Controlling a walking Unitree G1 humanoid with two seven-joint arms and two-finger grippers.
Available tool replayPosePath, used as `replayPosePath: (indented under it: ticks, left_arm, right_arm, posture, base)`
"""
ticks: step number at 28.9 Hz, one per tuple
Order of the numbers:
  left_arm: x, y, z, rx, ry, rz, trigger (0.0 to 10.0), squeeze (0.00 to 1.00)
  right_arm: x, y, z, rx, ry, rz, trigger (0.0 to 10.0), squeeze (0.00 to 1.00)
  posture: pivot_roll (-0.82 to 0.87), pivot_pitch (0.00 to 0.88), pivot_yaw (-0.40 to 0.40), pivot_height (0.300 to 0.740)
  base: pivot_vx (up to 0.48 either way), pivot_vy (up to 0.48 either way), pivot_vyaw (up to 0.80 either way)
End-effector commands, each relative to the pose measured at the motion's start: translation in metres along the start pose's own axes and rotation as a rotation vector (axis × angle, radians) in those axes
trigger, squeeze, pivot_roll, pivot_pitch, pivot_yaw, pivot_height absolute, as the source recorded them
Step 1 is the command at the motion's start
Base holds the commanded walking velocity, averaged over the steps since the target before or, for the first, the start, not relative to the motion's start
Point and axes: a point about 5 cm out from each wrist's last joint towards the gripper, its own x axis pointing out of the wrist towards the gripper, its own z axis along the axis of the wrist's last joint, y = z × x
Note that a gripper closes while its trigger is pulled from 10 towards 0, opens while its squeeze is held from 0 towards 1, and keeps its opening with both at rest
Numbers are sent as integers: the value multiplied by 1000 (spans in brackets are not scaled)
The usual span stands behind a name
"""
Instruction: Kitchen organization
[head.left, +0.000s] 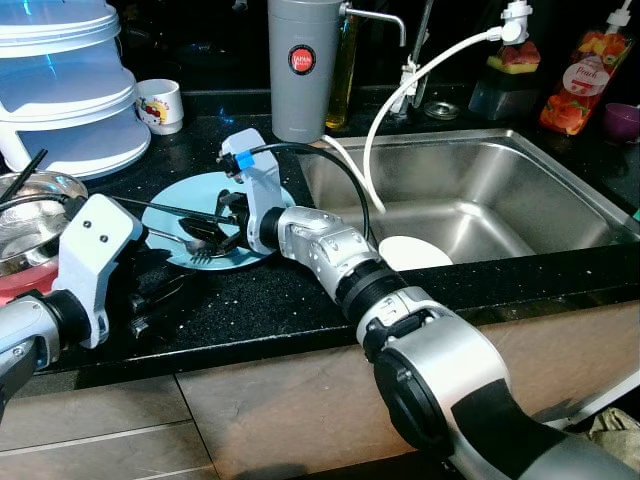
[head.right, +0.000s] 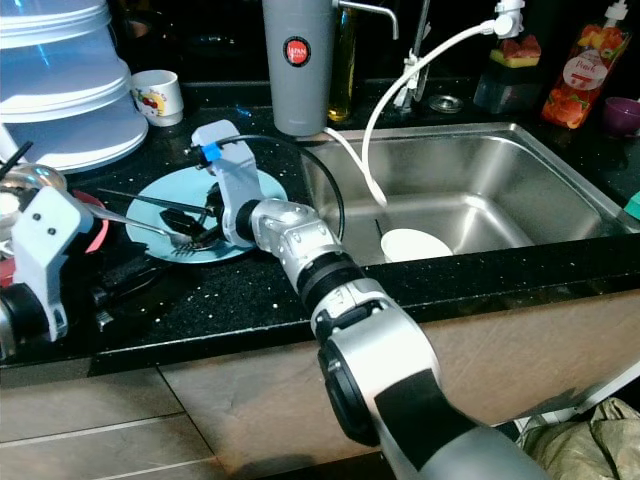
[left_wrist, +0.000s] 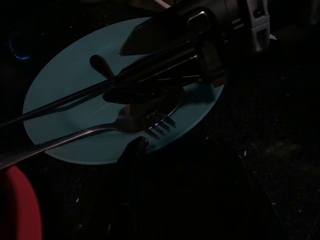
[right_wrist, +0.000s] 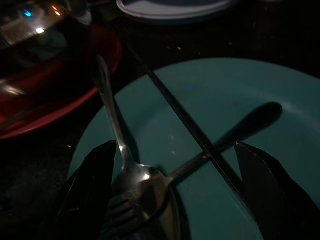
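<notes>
Cutlery pickup looks under way: right gripper (right_wrist: 170, 200), fingers spread, straddles fork (right_wrist: 120, 200) and spoon (right_wrist: 150, 195) on plate (right_wrist: 280, 80). Next, I'd say, pinching them. Left gripper (head.left: 150, 300) waits nearby; can't tell its spread.

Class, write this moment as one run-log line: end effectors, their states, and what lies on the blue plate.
right end effector: open over blue plate | left end effector: above counter by plate | plate: fork, spoon, chopstick
</notes>
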Motion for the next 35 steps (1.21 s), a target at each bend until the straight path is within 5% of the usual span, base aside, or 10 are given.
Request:
replayPosePath:
  ticks: [1,24,35]
  left_arm:
    - [0,-3,1,10,9,-19,10000,0]
    - [0,-4,2,-2,14,-48,10000,0]
    - [1,-6,2,-4,18,-60,10000,0]
  right_arm:
    - [2,3,1,-10,43,-5,10000,0]
    - [4,8,-14,53,214,-52,10000,0]
    - [3,9,-20,215,229,-49,10000,0]
  posture:
    - [91,90,-57,740]
    - [86,86,-53,740]
    - [90,85,-52,740]
  base:
    - [0,0,0]
    - [0,0,0]
    - [0,0,0]
